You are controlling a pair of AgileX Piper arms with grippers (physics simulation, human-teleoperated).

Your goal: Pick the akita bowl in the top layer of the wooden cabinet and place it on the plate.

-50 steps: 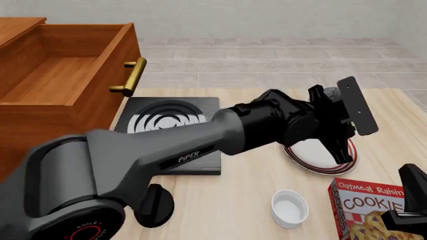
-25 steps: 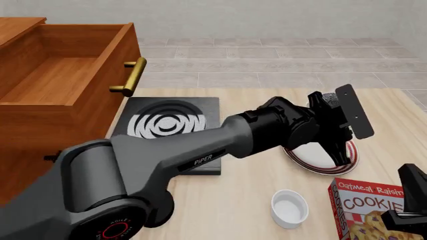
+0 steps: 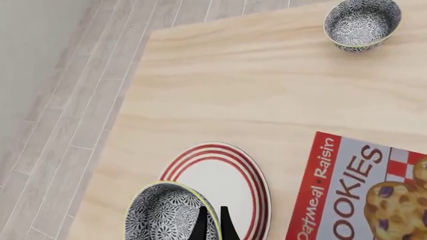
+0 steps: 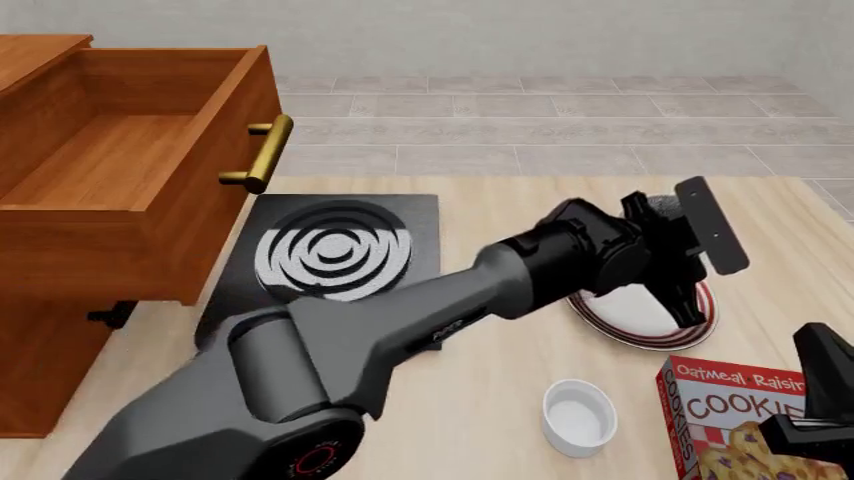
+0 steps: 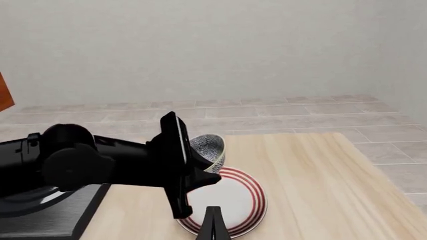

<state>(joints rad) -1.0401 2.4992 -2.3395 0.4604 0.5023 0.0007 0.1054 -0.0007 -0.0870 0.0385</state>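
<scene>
I am reaching my left arm across the middle of the front view, and my left tool is gripping the akita bowl by its rim, fingers pinched close with the wall between them. In the left wrist view the bowl is sitting at the lower centre of the frame, overlapping the near edge of the plate; whether it is touching the plate I cannot tell. In the right wrist view the bowl is hanging tilted over the plate's far rim.

My right tool is waiting at the lower right of the front view, its fingers drawn together on nothing.

The top layer of the wooden cabinet is standing pulled open at the upper left. On the counter the cookie box is lying at the lower right beside the plate, with a small white cup to its left and the black stove slab left of centre.
</scene>
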